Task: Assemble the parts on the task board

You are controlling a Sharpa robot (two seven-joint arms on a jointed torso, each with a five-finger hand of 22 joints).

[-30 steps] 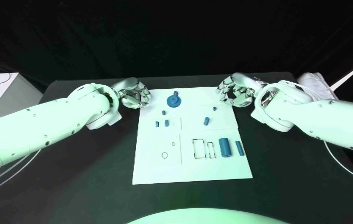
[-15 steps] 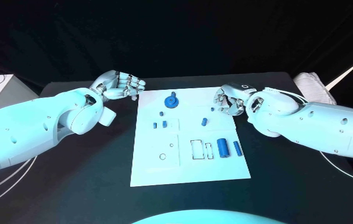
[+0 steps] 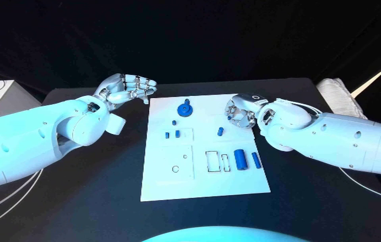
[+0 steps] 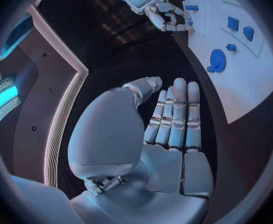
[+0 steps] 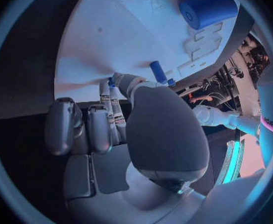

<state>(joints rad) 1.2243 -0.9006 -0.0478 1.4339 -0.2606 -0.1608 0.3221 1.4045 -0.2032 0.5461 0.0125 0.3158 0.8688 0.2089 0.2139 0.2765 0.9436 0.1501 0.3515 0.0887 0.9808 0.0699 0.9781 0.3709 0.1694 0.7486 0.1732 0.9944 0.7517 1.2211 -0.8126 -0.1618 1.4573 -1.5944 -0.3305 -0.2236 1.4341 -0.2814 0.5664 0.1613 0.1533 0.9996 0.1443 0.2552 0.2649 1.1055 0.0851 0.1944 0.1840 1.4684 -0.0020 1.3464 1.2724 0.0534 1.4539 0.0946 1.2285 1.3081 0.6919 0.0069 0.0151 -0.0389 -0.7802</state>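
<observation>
**Hands flank the board's far corners, neither holding a part**

Right silver many-fingered hand (image 3: 240,112) sits at the far right edge of the white rectangular task board (image 3: 205,184), fingers curled down toward the plate. The right wrist view shows those fingers (image 5: 114,109) bent inward close to a small blue peg (image 5: 158,71) standing on the board; whether they touch it I cannot tell, and nothing sits in the palm.

Board lies flat in the middle of the black table (image 3: 317,198). Parts on it: a blue round gear-like disc (image 3: 185,109) near the far edge; two small blue blocks (image 3: 173,134) side by side left of centre; another small blue piece (image 3: 221,131) right of centre; a large blue cylinder (image 3: 240,159) and a slimmer blue cylinder (image 3: 256,160) lying next to each other near the right edge, beside outlined slots.

Left silver hand (image 3: 127,90) hovers off the board's far left corner, above the table. The left wrist view shows it (image 4: 170,129) empty, palm flat, fingers straight and side by side.
</observation>
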